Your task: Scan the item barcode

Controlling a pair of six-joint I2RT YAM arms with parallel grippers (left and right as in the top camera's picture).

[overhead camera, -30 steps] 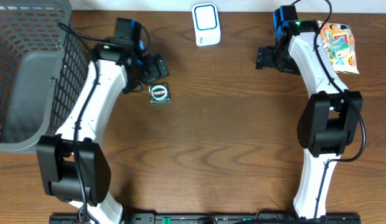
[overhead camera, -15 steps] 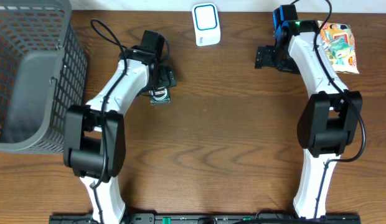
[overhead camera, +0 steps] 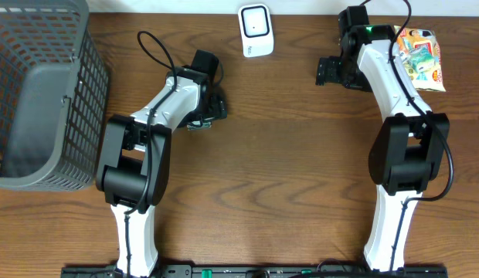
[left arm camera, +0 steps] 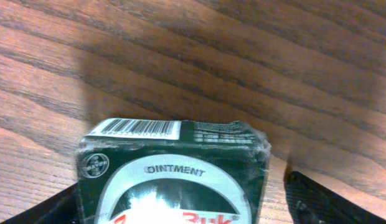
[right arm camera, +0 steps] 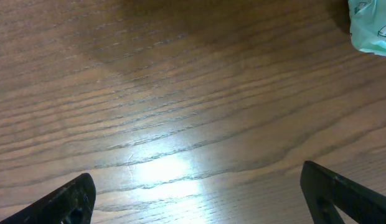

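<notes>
The box point(left arm camera: 174, 174) was straddled by the released left tool point(left arm camera: 180, 204), the right tool point(right arm camera: 199, 198) released too; scanning was not yet done.

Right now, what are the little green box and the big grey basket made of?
The ointment box looks like thin printed cardboard, a bit shiny; its top edge is crumpled. The basket looks like dull grey plastic, moulded as an open grid, though coated wire is possible.
</notes>
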